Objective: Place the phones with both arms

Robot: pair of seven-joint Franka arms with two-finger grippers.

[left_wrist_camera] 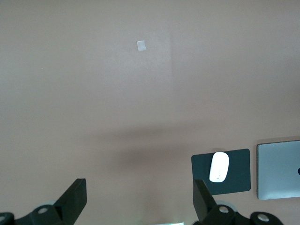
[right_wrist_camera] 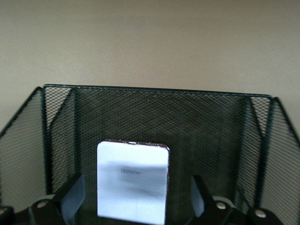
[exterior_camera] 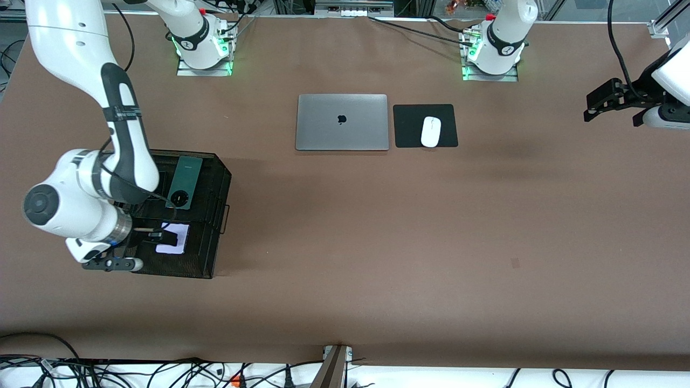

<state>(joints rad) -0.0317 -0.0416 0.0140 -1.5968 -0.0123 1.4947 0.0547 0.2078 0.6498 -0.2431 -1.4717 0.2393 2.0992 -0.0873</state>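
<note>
A black mesh basket [exterior_camera: 211, 253] stands toward the right arm's end of the table. In it lie the long dark green phone [exterior_camera: 184, 181] and, nearer the front camera, the pale lilac-white phone [exterior_camera: 178, 240]. My right gripper [exterior_camera: 157, 235] is open and well above the basket's floor. In the right wrist view [right_wrist_camera: 136, 199] its fingers stand on either side of the lilac-white phone [right_wrist_camera: 132, 183], apart from it. The black phone does not show. My left gripper [exterior_camera: 588, 108] is open and empty, held in the air over bare table at the left arm's end; it also shows in the left wrist view [left_wrist_camera: 139, 201].
A closed grey laptop [exterior_camera: 342, 122] lies mid-table near the bases, beside a black mouse pad [exterior_camera: 409, 126] bearing a white mouse [exterior_camera: 430, 131]. The left wrist view shows the laptop [left_wrist_camera: 279, 169], the mouse [left_wrist_camera: 219, 167] and brown table. The basket's mesh walls [right_wrist_camera: 154, 101] show in the right wrist view.
</note>
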